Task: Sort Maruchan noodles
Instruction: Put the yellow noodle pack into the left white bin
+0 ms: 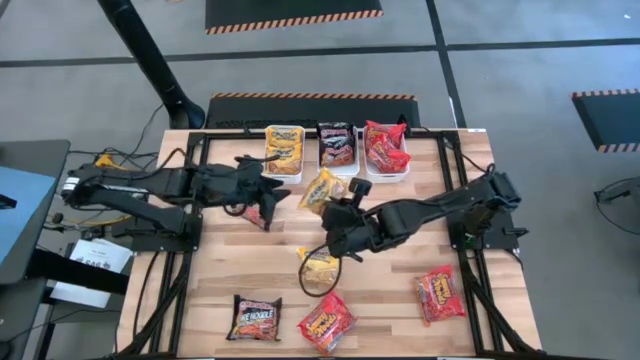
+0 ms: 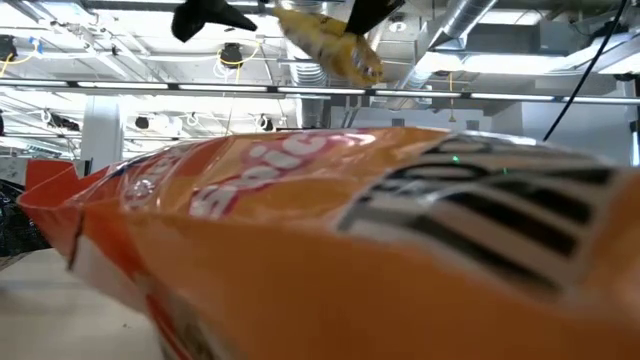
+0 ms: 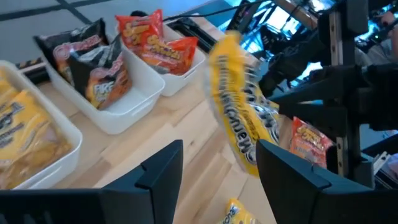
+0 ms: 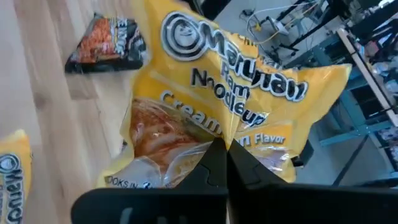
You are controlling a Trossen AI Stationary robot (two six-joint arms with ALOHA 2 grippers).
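One yellow packet, light, crinkly, slippery; right gripper jaws pinched on a fold of its front face, aloft near the bins. Left gripper jaws half open, empty.

Light wooden table. Along far edge: three white bins in a row. On near boards: dark noodle packet, red packet, another red packet at right, yellow packet near centre.
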